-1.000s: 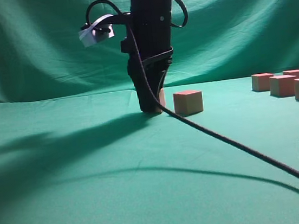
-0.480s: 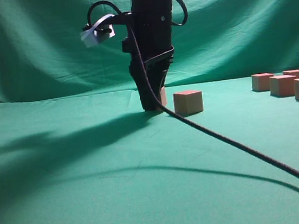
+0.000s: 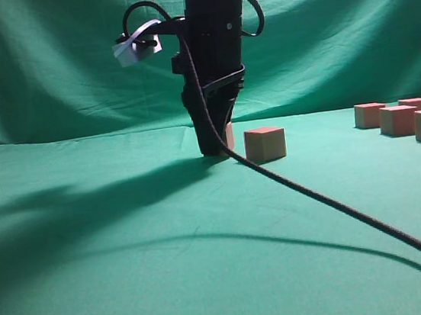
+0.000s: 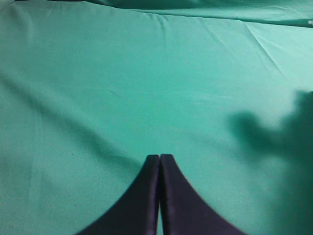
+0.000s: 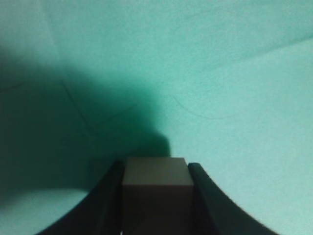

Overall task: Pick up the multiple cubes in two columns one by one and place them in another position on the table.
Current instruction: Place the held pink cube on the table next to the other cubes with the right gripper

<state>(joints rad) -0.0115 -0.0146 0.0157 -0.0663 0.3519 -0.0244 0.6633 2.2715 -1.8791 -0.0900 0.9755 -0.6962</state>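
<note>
My right gripper point(image 3: 213, 151) stands upright, tips down on the green table point(image 3: 117, 276). In the right wrist view its fingers point(image 5: 154, 167) are shut on a pinkish-red cube point(image 5: 155, 172). Only a sliver of that cube point(image 3: 229, 136) shows behind the fingers in the exterior view, at table level. A second cube point(image 3: 265, 144) stands just to its right, apart from it. Several more cubes point(image 3: 399, 120) stand in columns at the far right edge. My left gripper point(image 4: 160, 157) is shut and empty over bare cloth, and does not show in the exterior view.
A black cable point(image 3: 339, 207) hangs from the right arm and runs down across the table to the lower right. A green cloth backdrop point(image 3: 46, 70) hangs behind. The arm's shadow lies on the cloth to the left.
The right arm has shifted very slightly up and to the right. The cubes have not moved.
</note>
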